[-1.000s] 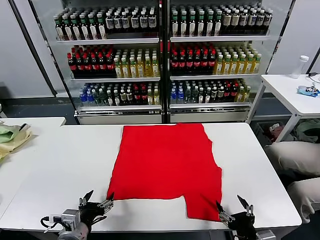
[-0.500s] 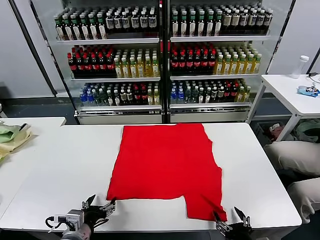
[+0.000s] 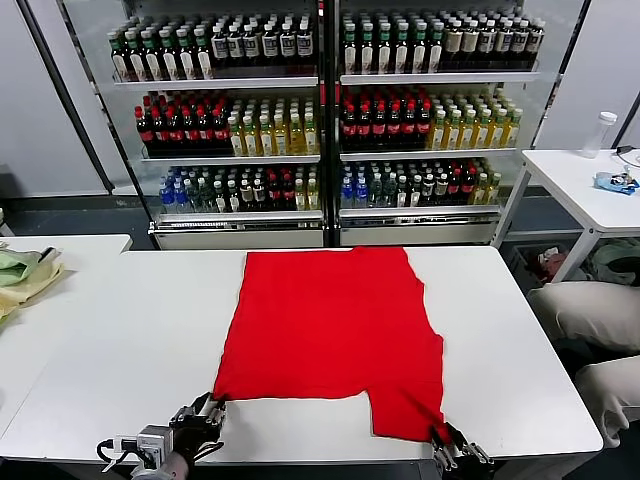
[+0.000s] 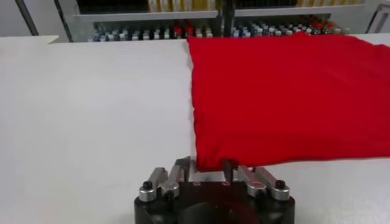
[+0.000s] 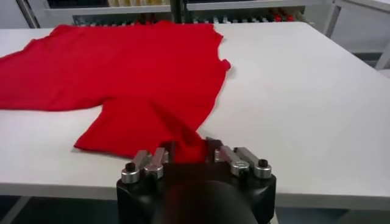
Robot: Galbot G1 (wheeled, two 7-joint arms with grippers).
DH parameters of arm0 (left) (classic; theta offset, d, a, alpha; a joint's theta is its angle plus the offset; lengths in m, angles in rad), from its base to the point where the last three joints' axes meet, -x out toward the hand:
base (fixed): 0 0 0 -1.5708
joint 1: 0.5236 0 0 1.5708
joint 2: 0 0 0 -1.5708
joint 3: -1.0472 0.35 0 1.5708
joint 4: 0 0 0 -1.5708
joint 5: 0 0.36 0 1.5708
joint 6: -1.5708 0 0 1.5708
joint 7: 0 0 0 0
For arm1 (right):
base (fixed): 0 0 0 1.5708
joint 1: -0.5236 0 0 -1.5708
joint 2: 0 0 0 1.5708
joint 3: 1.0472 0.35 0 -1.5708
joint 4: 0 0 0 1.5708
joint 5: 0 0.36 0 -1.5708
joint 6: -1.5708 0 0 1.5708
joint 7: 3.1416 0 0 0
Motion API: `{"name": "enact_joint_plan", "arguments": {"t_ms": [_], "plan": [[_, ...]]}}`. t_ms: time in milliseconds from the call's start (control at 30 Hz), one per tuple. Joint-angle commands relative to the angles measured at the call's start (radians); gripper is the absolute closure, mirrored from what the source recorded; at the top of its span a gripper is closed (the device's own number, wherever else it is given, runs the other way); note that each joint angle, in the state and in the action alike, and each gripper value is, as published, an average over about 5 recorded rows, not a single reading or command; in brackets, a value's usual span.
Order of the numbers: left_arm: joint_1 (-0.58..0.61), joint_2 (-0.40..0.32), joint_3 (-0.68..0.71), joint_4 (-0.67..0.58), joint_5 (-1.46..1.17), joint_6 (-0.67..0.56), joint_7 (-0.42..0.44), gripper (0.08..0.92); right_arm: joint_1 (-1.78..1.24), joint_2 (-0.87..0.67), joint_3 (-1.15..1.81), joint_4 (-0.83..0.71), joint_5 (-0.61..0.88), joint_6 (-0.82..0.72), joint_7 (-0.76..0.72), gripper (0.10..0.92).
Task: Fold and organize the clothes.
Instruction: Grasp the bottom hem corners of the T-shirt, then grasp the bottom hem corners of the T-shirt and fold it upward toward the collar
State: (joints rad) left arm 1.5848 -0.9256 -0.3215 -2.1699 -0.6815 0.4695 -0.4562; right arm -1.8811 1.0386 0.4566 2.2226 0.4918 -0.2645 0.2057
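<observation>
Red T-shirt [image 3: 330, 335] lies flat, plain side up, in the middle of the white surface [image 3: 120, 330], one sleeve part projecting toward your near edge on the right.

Change over the last second: both pincers, spread wide and standing off the hem a second ago, have moved in and are closing. Your left pincer [image 3: 207, 413] is now closing on the near left corner of the T-shirt; the left wrist view shows the hem between its fingertips [image 4: 228, 167]. Your right pincer [image 3: 447, 443] is still closing on the near right corner, cloth bunched up between its fingers [image 5: 159, 157].

Reading: neither grasp is seated yet, so the fold itself can't start. Judgement only; the cloth has not yet lifted off the surface anywhere else.

Risk: the right hold takes a thin tip of fabric and could slip when you pull.

Drink shelves [image 3: 325, 110] behind, not involved.
</observation>
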Motion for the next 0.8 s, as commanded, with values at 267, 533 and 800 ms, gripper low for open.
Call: {"name": "enact_joint_plan", "arguments": {"t_ms": [267, 533, 800], "plan": [[0.188, 0.043, -0.073, -0.151, 0.044, -0.036, -0.001, 0.920, -0.106, -0.051, 0.197, 0.188, 0.039, -0.025, -0.078, 0.910], [0.485, 0.101, -0.141, -0.306, 0.107, -0.099, -0.082, 0.921, -0.277, -0.012, 0.276, 0.330, 0.008, -0.055, -0.097, 0.910], [0.549, 0.114, -0.210, -0.326, 0.111, -0.134, -0.114, 0.921, -0.237, -0.006, 0.242, 0.337, 0.008, -0.052, -0.085, 0.910]]}}
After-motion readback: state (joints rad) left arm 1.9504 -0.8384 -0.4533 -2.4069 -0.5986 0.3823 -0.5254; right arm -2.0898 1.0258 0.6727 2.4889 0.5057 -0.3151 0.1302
